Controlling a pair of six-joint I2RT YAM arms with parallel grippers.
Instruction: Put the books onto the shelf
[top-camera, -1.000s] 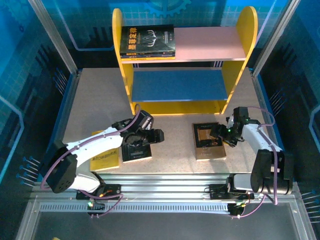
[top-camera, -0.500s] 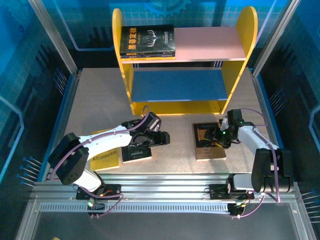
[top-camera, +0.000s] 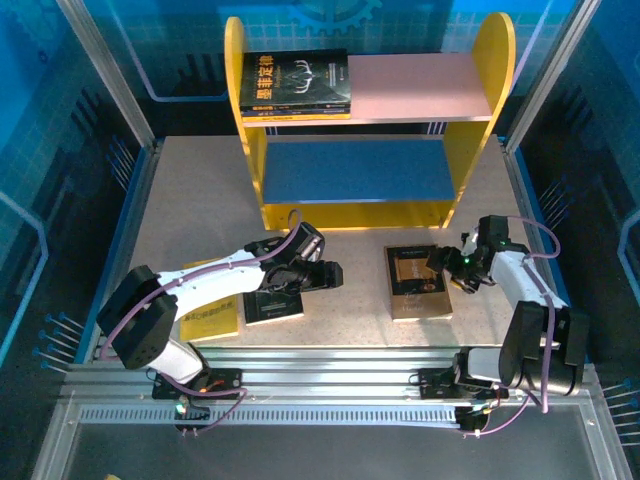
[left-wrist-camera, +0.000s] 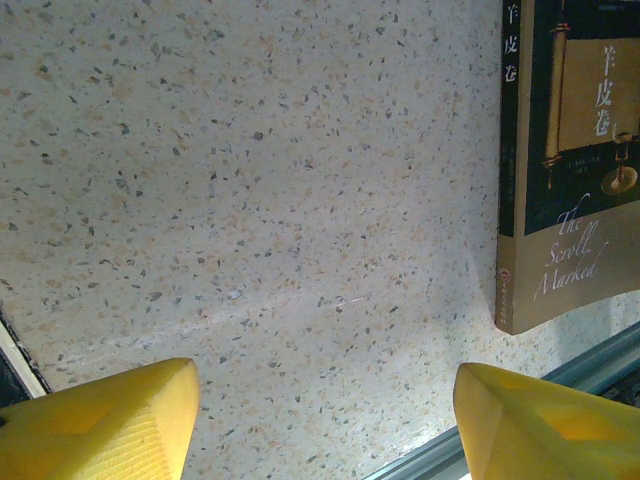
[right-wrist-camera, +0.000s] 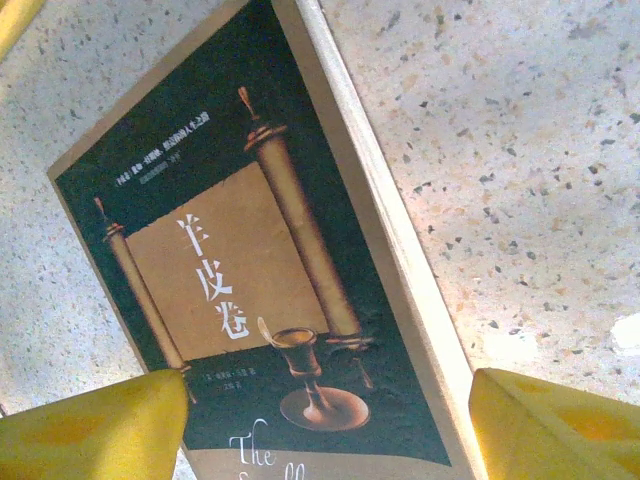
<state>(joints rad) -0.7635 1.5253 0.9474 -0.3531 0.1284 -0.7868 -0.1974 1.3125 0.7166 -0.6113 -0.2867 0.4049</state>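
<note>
The top external camera looks down from high behind the near edge, taking in the whole table (top-camera: 180, 200) with the shelf (top-camera: 420, 85) at its far side. Both wrist cameras face down, close to the table. All three views share the scroll-cover book (top-camera: 418, 282) (left-wrist-camera: 570, 150) (right-wrist-camera: 250, 280).

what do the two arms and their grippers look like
The left arm and right arm have white link shells, black joints and black bases, with a thin purple cable looping along each. The left gripper and right gripper have black bodies and blunt yellow wedge-shaped fingers.
</note>
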